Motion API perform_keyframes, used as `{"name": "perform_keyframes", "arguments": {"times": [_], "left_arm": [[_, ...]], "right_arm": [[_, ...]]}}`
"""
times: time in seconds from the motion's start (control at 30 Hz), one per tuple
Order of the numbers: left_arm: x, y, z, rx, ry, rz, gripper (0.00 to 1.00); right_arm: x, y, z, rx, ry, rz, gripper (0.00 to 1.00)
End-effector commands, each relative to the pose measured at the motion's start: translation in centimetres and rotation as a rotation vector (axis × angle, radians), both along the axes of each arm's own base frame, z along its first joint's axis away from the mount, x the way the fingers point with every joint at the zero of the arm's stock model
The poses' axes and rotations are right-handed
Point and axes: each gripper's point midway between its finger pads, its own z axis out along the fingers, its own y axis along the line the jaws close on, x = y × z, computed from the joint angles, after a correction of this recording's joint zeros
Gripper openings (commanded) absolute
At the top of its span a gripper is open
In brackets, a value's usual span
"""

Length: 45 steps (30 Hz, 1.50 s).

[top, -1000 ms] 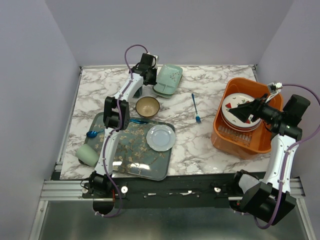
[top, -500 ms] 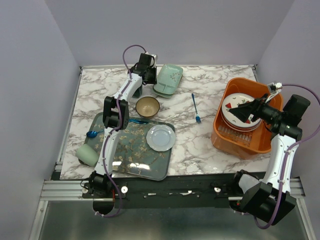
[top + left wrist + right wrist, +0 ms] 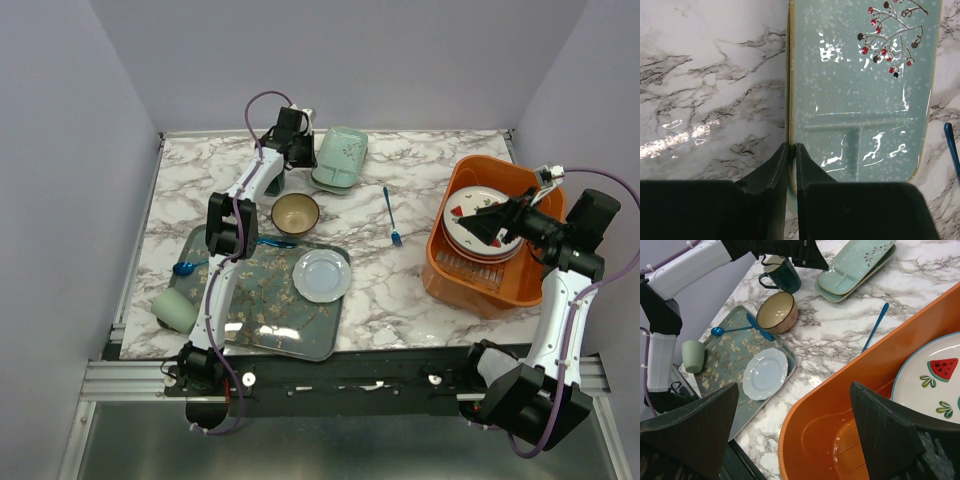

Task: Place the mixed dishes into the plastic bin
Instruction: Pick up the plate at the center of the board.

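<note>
Pinching from the left side, my left gripper (image 3: 791, 147) has its jaws drawn narrow onto the long rim of the mint dish (image 3: 860, 100). One finger sits on the outside of the edge and one just inside it, at the far edge of the marble table (image 3: 400, 280). From the right wrist camera that dish seems to lie on a second one of the same colour, and I cannot tell whether it has left the one below. The dark green mug (image 3: 785, 275) stands just beside the dish, on the left arm's side, and the brown bowl (image 3: 296, 213) sits upright a little nearer to me. A blue fork (image 3: 391, 215) lies on the marble between the dish and the orange bin (image 3: 470, 290). My right gripper (image 3: 792, 390) hangs over the bin with its jaws spread wide and nothing between them. Inside the bin, plates are stacked, a watermelon plate (image 3: 935, 380) on top. On the near left, the floral tray (image 3: 262, 320) carries a pale blue plate (image 3: 321, 275) at its right end. A blue spoon (image 3: 188, 267) lies across its far left corner, and the pale green cup (image 3: 176, 309) lies on its side against the tray's left edge.
</note>
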Motion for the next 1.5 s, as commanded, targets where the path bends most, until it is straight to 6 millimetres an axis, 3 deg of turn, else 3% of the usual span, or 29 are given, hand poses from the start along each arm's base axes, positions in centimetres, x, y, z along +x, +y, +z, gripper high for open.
{"name": "perform_keyframes", "arguments": {"times": [0.0,0.07,0.2,0.33,0.4,0.57,0.83,1.0,1.03,1.07,1.13,1.17,1.23,1.27,1.3,1.37,1.4,1.47], "left_arm": [[-1.1,-1.2,-3.1,-0.022,0.069,-0.022,0.23],[-1.1,-1.0,-3.4,-0.012,0.076,-0.011,0.23],[-1.3,-1.3,-3.1,-0.025,0.078,-0.010,0.00],[-1.8,-1.9,-0.9,-0.074,0.056,-0.024,0.00],[-1.6,-2.0,1.8,-0.105,0.010,-0.020,0.00],[-2.0,-2.0,5.3,-0.146,-0.015,-0.001,0.00],[-3.1,-2.7,7.0,-0.221,0.022,0.009,0.00],[-3.7,-2.5,7.3,-0.226,0.042,0.006,0.00],[-3.9,-2.6,7.1,-0.227,0.050,0.004,0.00],[-4.1,-2.5,6.9,-0.222,0.057,0.005,0.00],[-4.3,-2.4,6.6,-0.220,0.069,0.006,0.00],[-4.5,-2.3,6.4,-0.218,0.077,0.007,0.00],[-4.7,-2.3,6.3,-0.217,0.082,0.010,0.00],[-4.7,-2.2,6.3,-0.220,0.086,0.012,0.00],[-4.8,-2.2,6.2,-0.223,0.094,0.015,0.00],[-5.0,-2.2,6.5,-0.232,0.098,0.014,0.00],[-5.1,-2.3,6.5,-0.235,0.103,0.013,0.00],[-5.4,-2.3,6.8,-0.245,0.111,0.012,0.00]], "right_arm": [[0.2,-0.3,-0.2,-0.019,-0.010,-0.013,1.00],[0.2,-0.4,-0.3,-0.019,-0.009,-0.015,1.00],[0.2,-0.4,-0.3,-0.020,-0.008,-0.014,1.00],[0.3,-0.4,-0.4,-0.020,-0.005,-0.015,1.00],[0.3,-0.4,-0.4,-0.022,-0.006,-0.016,1.00],[0.1,-0.2,-0.4,-0.023,-0.013,0.000,1.00],[0.7,1.5,-1.6,-0.109,-0.001,0.068,1.00],[1.9,4.4,-3.2,-0.300,0.001,0.169,1.00],[2.4,4.8,-2.7,-0.342,-0.022,0.185,1.00],[2.5,6.4,-3.2,-0.380,-0.025,0.241,1.00],[3.6,6.7,-3.9,-0.504,-0.057,0.252,1.00],[3.3,9.0,-3.8,-0.546,-0.101,0.323,1.00],[4.9,10.0,-5.0,-0.674,-0.163,0.344,1.00],[4.6,12.0,-5.8,-0.717,-0.201,0.404,1.00],[6.2,12.3,-6.3,-0.797,-0.256,0.390,1.00],[6.7,14.8,-7.1,-0.855,-0.326,0.429,1.00],[8.3,15.1,-6.8,-0.912,-0.378,0.383,1.00],[9.3,17.5,-8.6,-0.983,-0.402,0.409,0.99]]}}
